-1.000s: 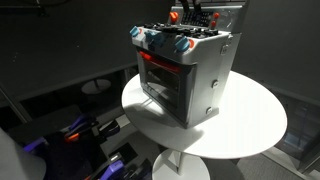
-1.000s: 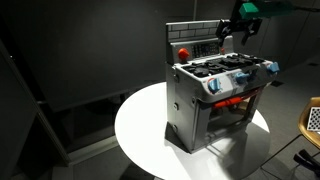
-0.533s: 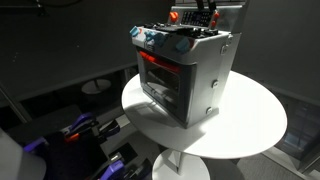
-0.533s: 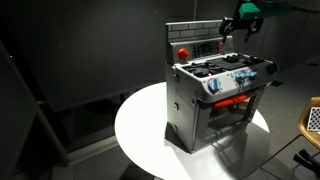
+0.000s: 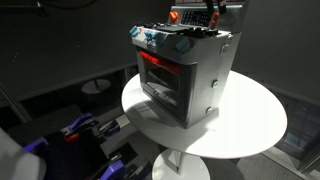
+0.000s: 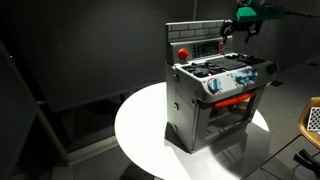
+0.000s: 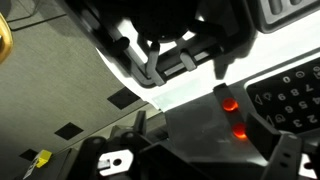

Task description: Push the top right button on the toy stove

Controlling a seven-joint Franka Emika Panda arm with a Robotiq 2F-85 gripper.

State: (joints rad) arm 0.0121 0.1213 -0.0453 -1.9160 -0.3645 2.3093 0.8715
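Note:
The toy stove (image 5: 185, 75) stands on a round white table (image 5: 250, 125); it also shows in the other exterior view (image 6: 215, 100). It is silver-grey with a red-lit oven window, blue and red knobs and a grey back panel (image 6: 195, 42). My gripper (image 6: 240, 28) hovers by the far end of that back panel, above the stove top, and also shows in an exterior view (image 5: 212, 11). In the wrist view the gripper (image 7: 200, 165) looks open and empty, with two glowing red buttons (image 7: 229, 103) and a keypad (image 7: 290, 95) just ahead of it.
The table (image 6: 140, 125) has bare white surface around the stove. Dark equipment with blue and purple parts (image 5: 80, 130) sits low beside the table. A checkered board (image 6: 314, 118) is at the frame edge. The surroundings are dark.
My gripper has shifted a little along the back panel towards its end and slightly upward. The stove has not moved.

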